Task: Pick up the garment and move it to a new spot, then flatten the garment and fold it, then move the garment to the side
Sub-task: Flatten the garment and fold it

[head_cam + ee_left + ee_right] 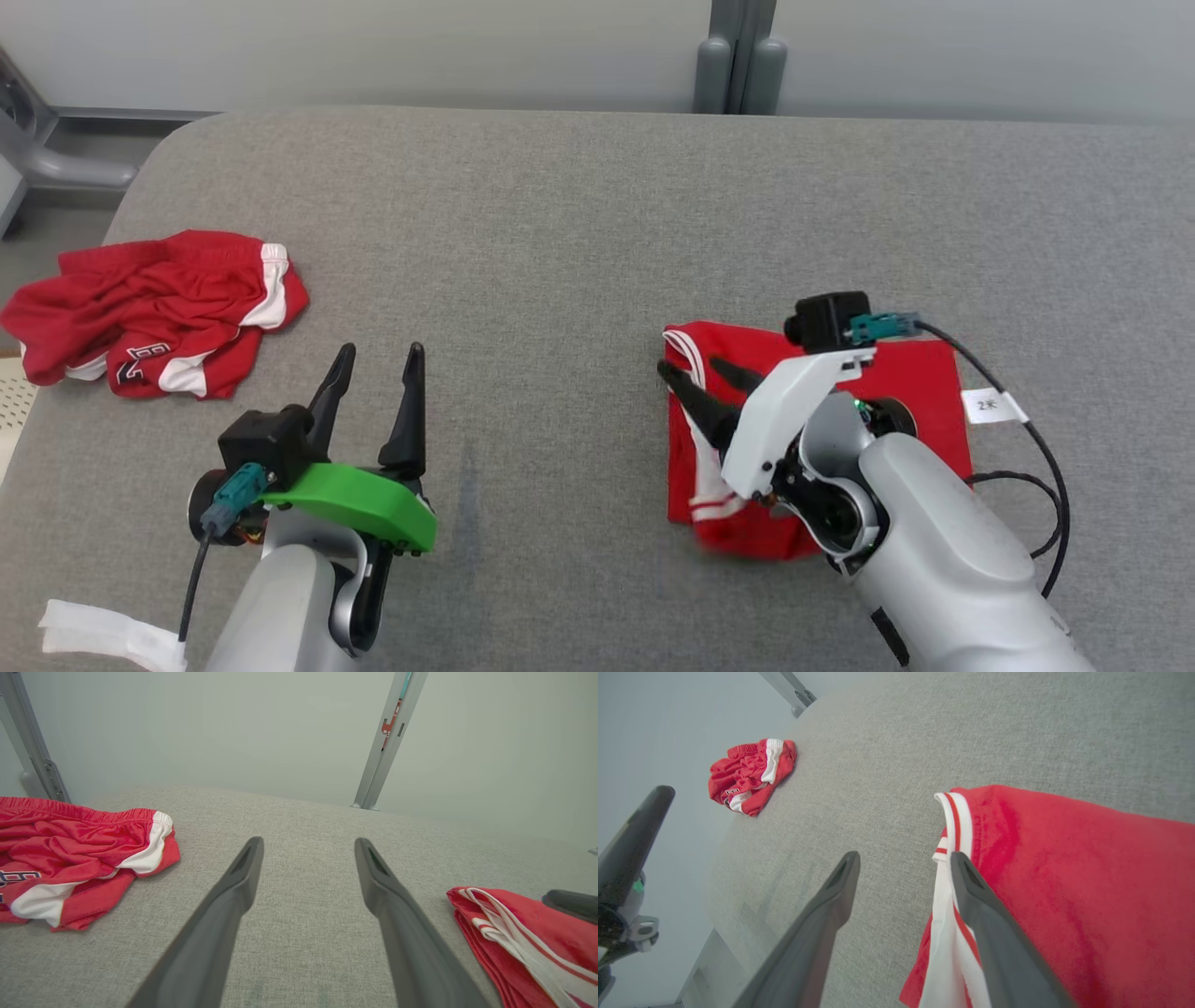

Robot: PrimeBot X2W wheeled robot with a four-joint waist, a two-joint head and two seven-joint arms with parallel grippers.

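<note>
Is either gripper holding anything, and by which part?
Nothing is held. The left gripper is open over the table; the right gripper is open, fingers apart at the striped edge of the folded garment.

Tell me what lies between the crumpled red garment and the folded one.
Head view: the left gripper, fingers open, over bare grey table, between the crumpled garment and the folded garment.

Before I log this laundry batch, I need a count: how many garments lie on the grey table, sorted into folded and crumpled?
Folded red jersey: 1
Crumpled red shorts: 1
Total: 2
</note>
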